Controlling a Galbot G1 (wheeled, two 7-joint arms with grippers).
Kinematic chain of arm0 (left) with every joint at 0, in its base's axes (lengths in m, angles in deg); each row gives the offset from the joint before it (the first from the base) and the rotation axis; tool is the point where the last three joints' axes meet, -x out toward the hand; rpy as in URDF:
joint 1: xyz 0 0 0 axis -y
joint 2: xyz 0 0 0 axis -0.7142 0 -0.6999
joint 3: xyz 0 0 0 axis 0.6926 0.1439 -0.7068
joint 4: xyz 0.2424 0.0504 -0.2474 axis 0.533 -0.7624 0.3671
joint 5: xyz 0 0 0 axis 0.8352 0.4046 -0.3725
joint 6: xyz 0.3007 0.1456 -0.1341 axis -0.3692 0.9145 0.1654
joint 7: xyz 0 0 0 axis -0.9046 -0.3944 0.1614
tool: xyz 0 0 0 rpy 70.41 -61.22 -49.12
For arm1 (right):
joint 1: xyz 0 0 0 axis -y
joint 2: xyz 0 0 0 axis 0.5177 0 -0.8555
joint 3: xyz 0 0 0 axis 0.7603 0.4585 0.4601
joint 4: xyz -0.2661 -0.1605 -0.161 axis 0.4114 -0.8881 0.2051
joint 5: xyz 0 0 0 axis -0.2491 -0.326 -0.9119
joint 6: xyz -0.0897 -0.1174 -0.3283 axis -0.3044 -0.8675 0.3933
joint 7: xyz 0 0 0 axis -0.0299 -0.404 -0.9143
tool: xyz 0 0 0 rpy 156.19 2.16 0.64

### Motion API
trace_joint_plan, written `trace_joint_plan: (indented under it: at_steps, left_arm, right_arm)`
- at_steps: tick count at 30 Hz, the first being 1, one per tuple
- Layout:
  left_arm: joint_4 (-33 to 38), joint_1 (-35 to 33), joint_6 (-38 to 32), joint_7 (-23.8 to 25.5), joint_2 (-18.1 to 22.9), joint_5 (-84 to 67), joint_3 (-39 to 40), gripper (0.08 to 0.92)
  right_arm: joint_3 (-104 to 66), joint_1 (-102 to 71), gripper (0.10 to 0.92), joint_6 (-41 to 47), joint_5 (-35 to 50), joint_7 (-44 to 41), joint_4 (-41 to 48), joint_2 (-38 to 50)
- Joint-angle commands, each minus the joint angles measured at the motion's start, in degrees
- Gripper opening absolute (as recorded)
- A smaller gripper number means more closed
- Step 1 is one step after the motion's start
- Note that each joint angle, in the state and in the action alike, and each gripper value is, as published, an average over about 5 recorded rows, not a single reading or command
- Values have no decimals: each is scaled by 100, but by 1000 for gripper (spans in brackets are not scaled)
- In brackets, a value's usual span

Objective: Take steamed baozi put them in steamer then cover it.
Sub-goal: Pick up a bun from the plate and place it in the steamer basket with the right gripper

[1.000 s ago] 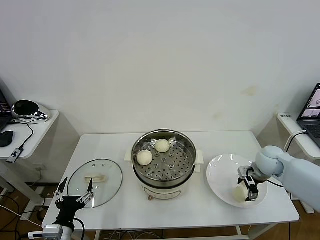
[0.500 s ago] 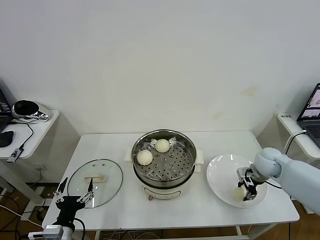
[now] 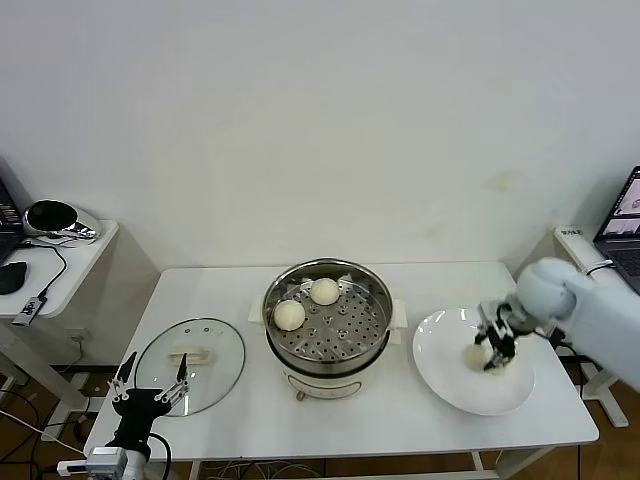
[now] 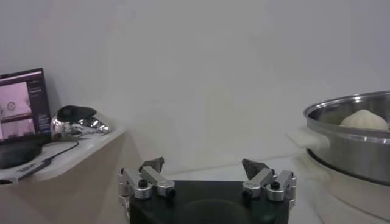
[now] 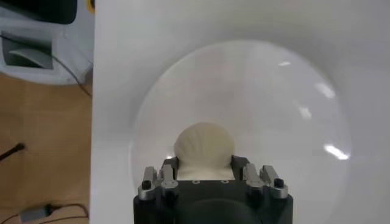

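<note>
Head view: the right gripper (image 3: 492, 352) has closed its fingers on a baozi (image 3: 477, 355) and raised it off the white plate (image 3: 440, 362), ready for the steamer (image 3: 327, 315). The left gripper (image 3: 150, 398) hangs open beside the bench (image 3: 420, 420).

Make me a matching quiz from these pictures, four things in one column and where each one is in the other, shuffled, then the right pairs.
Things:
1. glass lid
2. two baozi
3. third baozi
4. left gripper

Places:
A. in the right gripper, above the white plate
B. inside the steamer
C. flat on the table, left of the steamer
D. at the table's near left edge, open, holding nothing

Pairs: 1-C, 2-B, 3-A, 4-D
</note>
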Motion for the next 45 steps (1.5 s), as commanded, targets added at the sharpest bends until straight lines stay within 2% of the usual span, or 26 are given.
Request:
trace_joint_plan:
  at_steps: [1, 6, 12, 19, 23, 31, 39, 45]
  left_arm:
    - [13, 17, 5, 2, -10, -13, 6, 823]
    - [44, 39, 10, -5, -23, -49, -16, 823]
    - [78, 44, 12, -17, -11, -90, -86, 823]
    - [155, 3, 13, -20, 86, -80, -144, 823]
    - [241, -26, 19, -22, 133, -101, -240, 823]
    - [332, -85, 14, -32, 222, -127, -344, 823]
    - [329, -80, 7, -43, 271, -128, -330, 823]
    - [318, -86, 3, -45, 287, -127, -323, 823]
  right_arm:
    - [1024, 2814, 552, -51, 1042, -311, 178, -640]
    - [1324, 3458, 553, -128, 1478, -270, 363, -1524]
    - [1624, 3395, 555, -543, 1834, 3, 400, -2614]
    - [1952, 2941, 552, -1363, 1582, 289, 566, -3694]
    - [2231, 2792, 553, -2116, 1263, 382, 726, -4100]
    - [2623, 2627, 567, -3220, 398, 372, 627, -4302]
    - [2719, 2506, 573, -3704, -103, 392, 447, -4215]
    - [2765, 2446, 577, -3896, -163, 375, 335, -4120]
